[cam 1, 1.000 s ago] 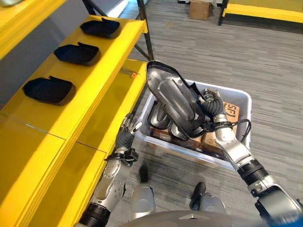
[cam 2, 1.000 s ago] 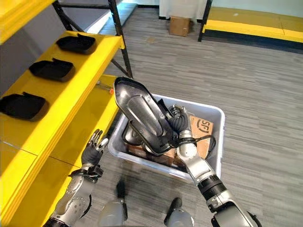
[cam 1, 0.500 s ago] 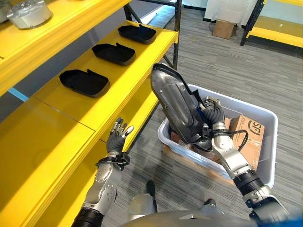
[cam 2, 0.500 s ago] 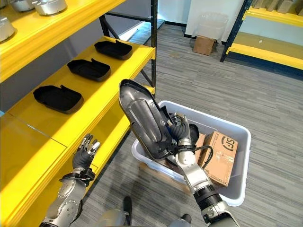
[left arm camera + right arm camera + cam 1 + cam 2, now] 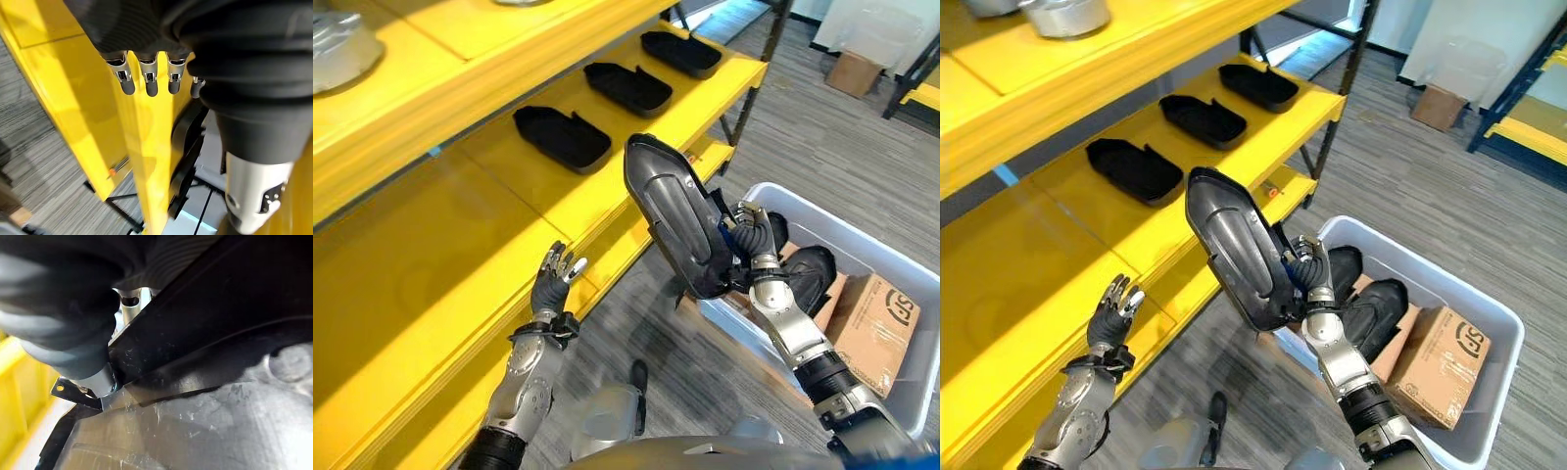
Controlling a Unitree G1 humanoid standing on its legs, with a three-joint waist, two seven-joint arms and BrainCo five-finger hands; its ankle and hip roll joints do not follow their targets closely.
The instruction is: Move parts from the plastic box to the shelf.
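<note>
My right hand (image 5: 756,245) is shut on a large dark grey metal part (image 5: 677,217), held upright and tilted in the air between the plastic box (image 5: 1430,266) and the yellow shelf (image 5: 460,215). In the right wrist view the part (image 5: 220,333) lies across the hand, with a finger (image 5: 129,303) behind its edge. Three black parts (image 5: 563,137) (image 5: 628,88) (image 5: 680,54) lie in a row on the shelf board. More dark parts (image 5: 808,274) lie in the box. My left hand (image 5: 553,284) is raised and open by the shelf's front edge, its fingers (image 5: 146,81) straight.
A cardboard carton (image 5: 876,323) sits in the plastic box at its right end. Silver metal parts (image 5: 1062,15) stand on the upper shelf board. The shelf's dark upright post (image 5: 1337,108) stands at its far end. Another cardboard box (image 5: 1440,106) rests on the floor beyond.
The camera has swung towards the shelf. My right hand has carried the grey part a little towards the shelf's front edge. The left hand stays raised and open.
</note>
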